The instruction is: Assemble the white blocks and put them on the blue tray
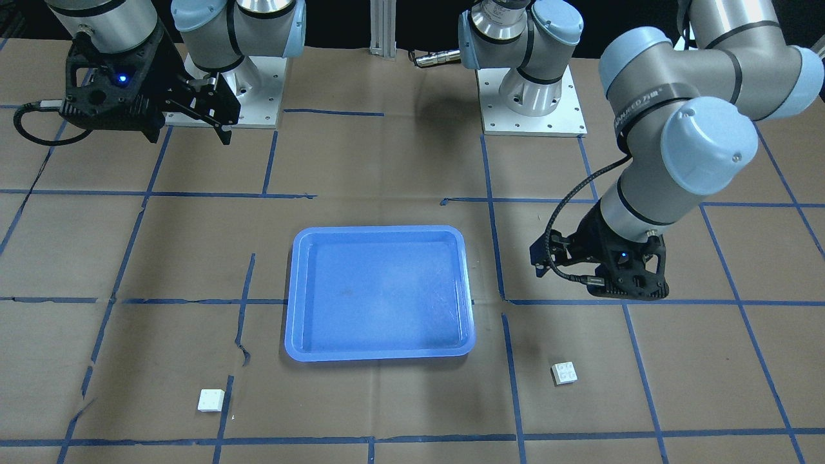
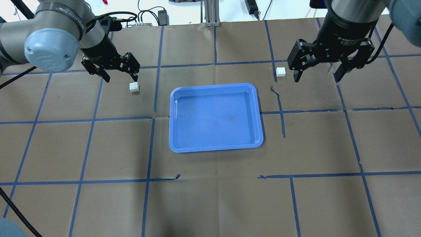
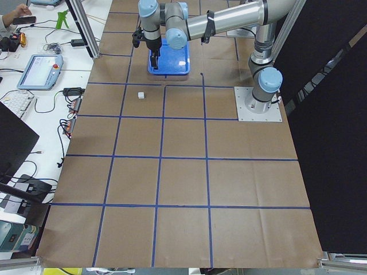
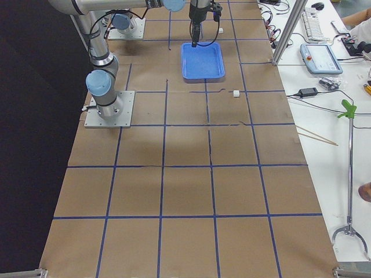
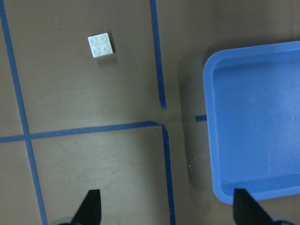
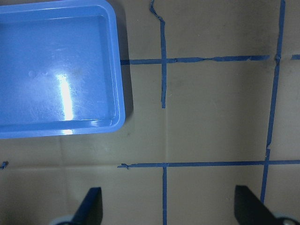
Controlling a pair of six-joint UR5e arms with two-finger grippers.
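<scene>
Status: no step of the task is complete. The blue tray [image 2: 215, 118] lies at the middle of the counter [image 2: 210, 204] and holds nothing. The two white blocks are separate. Each rests on the counter, one at each side of the tray, near the tray's edge farthest from the robot.

The first white block [image 2: 134, 87] lies just beside the left tool [image 2: 121, 79] in the overhead view. The second white block [image 2: 280, 71] lies just beside the right tool [image 2: 317, 79]. Both tools have their fingers spread wide and carry nothing.

Work left, as a judgement:
- Grasp each block.
- Press one onto the other.
- Set the joined pair in the tray.

View comparison:
- The left wrist view shows the first block stud side up, ahead of the spread fingers and off to one side of their centreline. The overhead view is too coarse for this.
- The right wrist view shows only most of the tray and blue tape lines [image 6: 164, 61]. The second block is outside it and is located from the overhead view.
- The front-facing view shows both blocks apart from the tools, which the overhead view does not settle
</scene>
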